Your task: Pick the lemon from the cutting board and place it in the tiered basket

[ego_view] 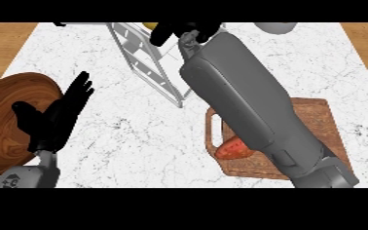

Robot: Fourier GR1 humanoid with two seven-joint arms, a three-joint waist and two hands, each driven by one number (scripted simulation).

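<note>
The right hand (183, 30), fingers curled round the lemon (150, 25), hangs over the tiered basket (147, 63) at the desk's (108, 141) far edge. The left hand (57, 114) rests spread near the left edge. A red fruit (233, 149) lies on the cutting board (316, 122).

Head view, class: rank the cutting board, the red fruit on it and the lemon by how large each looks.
1. Cutting board, partly covered by the right forearm.
2. Red fruit.
3. Lemon: only a sliver shows beside the right hand, so its rank is unsure.
</note>
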